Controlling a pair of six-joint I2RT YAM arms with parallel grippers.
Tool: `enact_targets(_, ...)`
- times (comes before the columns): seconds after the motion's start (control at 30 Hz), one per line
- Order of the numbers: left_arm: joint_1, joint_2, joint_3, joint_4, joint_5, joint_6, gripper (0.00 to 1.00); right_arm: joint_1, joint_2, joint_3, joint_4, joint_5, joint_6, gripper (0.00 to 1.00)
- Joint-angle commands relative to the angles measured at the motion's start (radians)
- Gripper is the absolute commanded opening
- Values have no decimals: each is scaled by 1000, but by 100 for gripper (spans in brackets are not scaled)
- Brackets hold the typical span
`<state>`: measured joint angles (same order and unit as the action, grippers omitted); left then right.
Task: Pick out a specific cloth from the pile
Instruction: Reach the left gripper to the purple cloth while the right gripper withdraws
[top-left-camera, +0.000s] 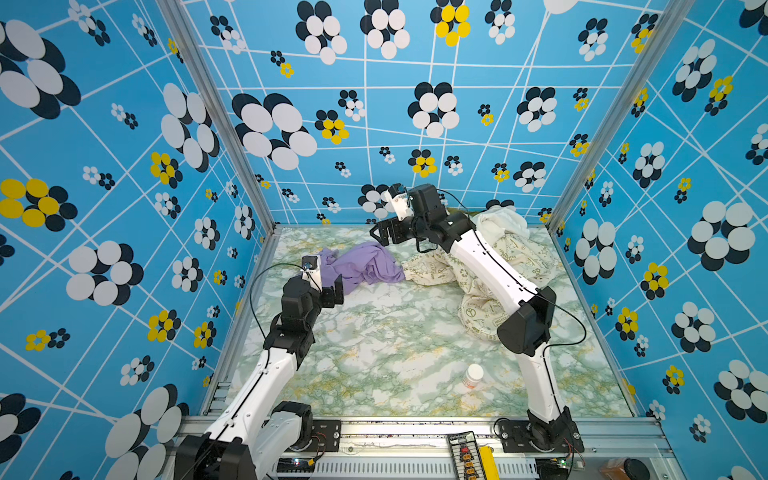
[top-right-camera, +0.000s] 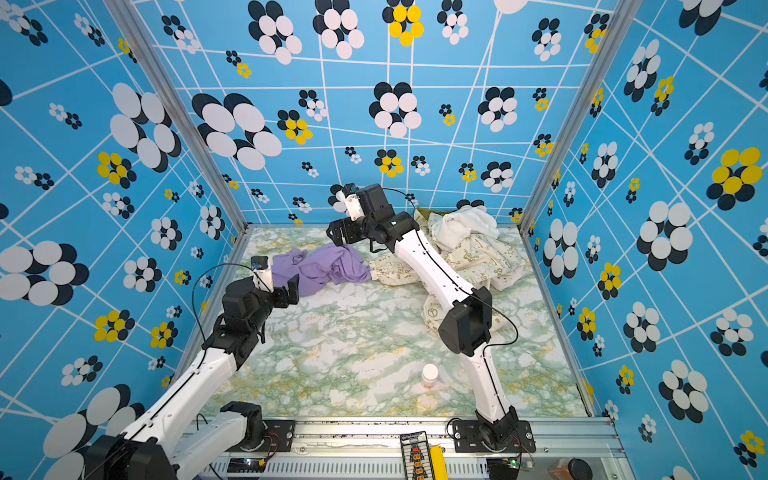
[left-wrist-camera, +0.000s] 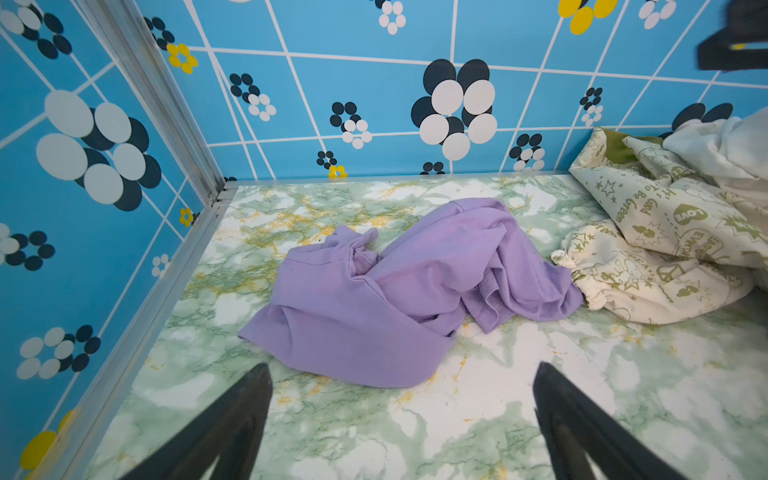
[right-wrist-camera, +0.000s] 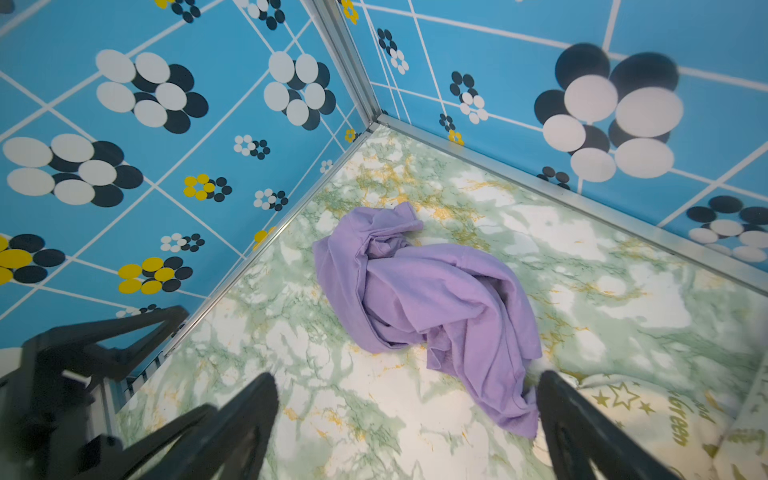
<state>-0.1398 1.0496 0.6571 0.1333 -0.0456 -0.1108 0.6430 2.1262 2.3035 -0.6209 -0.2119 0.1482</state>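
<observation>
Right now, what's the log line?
purple cloth: loose on table | pile: beside it | left gripper: open | right gripper: open

The cloth (top-left-camera: 365, 264), plain lavender-purple and crumpled into loose folds, lies on the desk (top-left-camera: 395, 353) just ahead of the left gripper (top-left-camera: 337, 291) and below the right gripper (top-left-camera: 381, 236), held by neither. Its edge farthest from the left gripper touches the pile (top-left-camera: 511, 253). That heap of rumpled cream fabric (top-left-camera: 478, 311) with olive-green prints, topped by a plain white cloth (top-left-camera: 503, 222), sits to the right of the right gripper.

The cloth (top-left-camera: 365, 264) lies just left of the pile (top-left-camera: 519, 253).
</observation>
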Motion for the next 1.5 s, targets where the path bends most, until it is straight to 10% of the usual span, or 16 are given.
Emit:
enact_targets(0.0,-4,120,165,-250,10,-235,100,-7,-155,-137,65,47,-48,99)
enact_targets(0.57,2,685,587,-627,-5,-660,78,-85,-841,-1097,451,215,31,99)
enact_targets(0.8,14,814,638,-564,12,-712,74,-90,-929,-1188,424,235,-11,99)
enact_targets(1.17,40,806,666,-502,-26,-663,0,-91,-962,-1240,420,243,-16,99)
enact_targets(1.47,75,651,933,-489,-163,-463,0,-91,-966,-1253,421,257,-28,99)
